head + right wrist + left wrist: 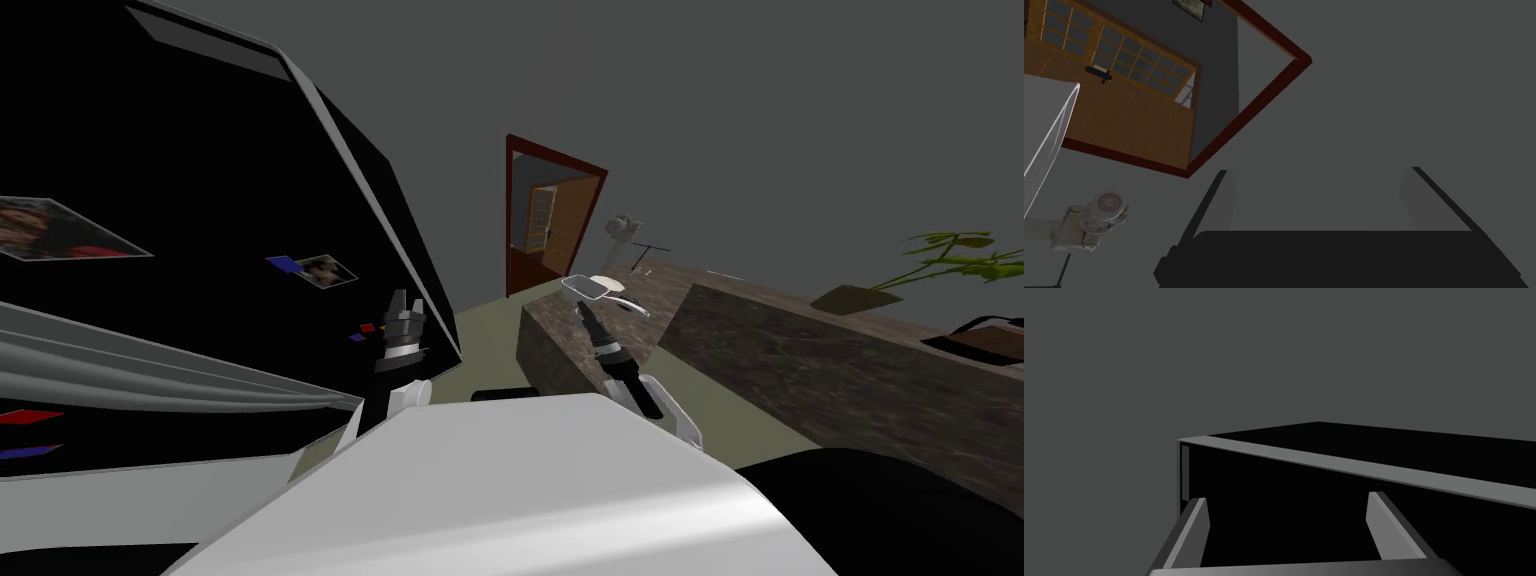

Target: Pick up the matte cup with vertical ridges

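The robot stands between a big black box (200, 180) with photos stuck on it and a dark brown stone counter (560, 350). A clear, white-rimmed container (588, 288) sits at the counter's near end, just at the tip of the right gripper (588, 310). That gripper's fingers are wide apart. The left gripper (404, 303) points up by the black box's grey edge, and its fingers are apart too. A pale mixer (622, 228) stands at the counter's far end, near a red-brown door frame (555, 200). A green plant (950, 255) sits far along the counter. The walls are grey.
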